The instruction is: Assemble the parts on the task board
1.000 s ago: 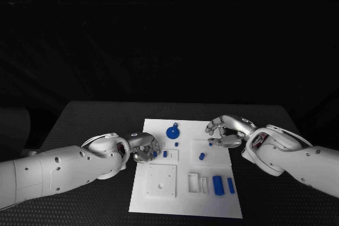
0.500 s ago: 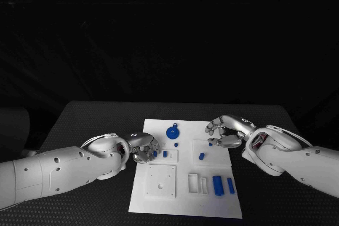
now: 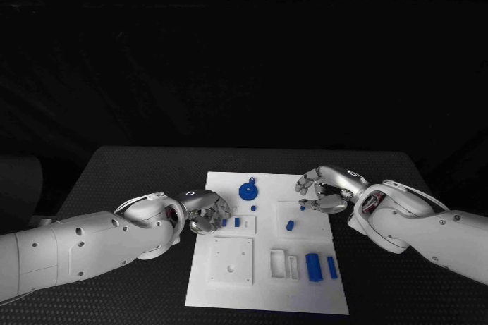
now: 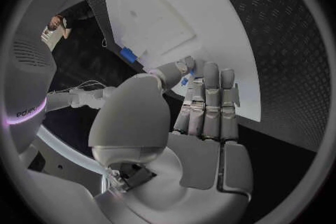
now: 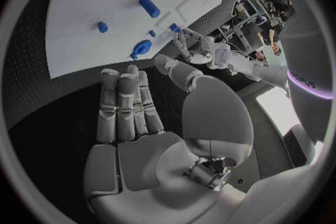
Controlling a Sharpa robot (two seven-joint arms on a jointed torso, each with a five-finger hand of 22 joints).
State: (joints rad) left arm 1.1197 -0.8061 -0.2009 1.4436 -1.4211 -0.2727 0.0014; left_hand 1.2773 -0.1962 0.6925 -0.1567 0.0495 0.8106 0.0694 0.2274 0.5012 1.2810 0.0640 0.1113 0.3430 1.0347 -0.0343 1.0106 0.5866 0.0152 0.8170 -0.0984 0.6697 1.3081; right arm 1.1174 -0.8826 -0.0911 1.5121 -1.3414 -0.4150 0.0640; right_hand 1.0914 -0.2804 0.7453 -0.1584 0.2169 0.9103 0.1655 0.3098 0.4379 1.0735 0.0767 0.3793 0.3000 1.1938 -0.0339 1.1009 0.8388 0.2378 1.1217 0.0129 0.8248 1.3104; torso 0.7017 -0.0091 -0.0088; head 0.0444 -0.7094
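Observation:
The white task board (image 3: 232, 297) lies in the middle of the black table. My left hand (image 3: 206, 211) is at its left edge with the fingers curled, and a small blue part (image 4: 185, 79) is pinched between thumb and finger. At the board's upper right edge my right hand (image 3: 326, 191) hovers with nothing in it; its fingers (image 5: 126, 106) are half curled. A blue disc with a peg (image 3: 248, 191) stands near the board's far end. A blue piece (image 3: 290, 225) sits at mid-board. Two blue cylinders (image 3: 313, 266) lie at the near right.
White raised blocks and slotted frames (image 3: 285, 263) sit on the board's near half, with a square plate (image 3: 232, 260) beside them. Small blue pegs (image 3: 238, 222) stand near the left hand. Bare black table (image 3: 132, 170) lies all round the board.
My left hand has shifted a little at the board's left edge. The right hand and the parts on the board have not moved.

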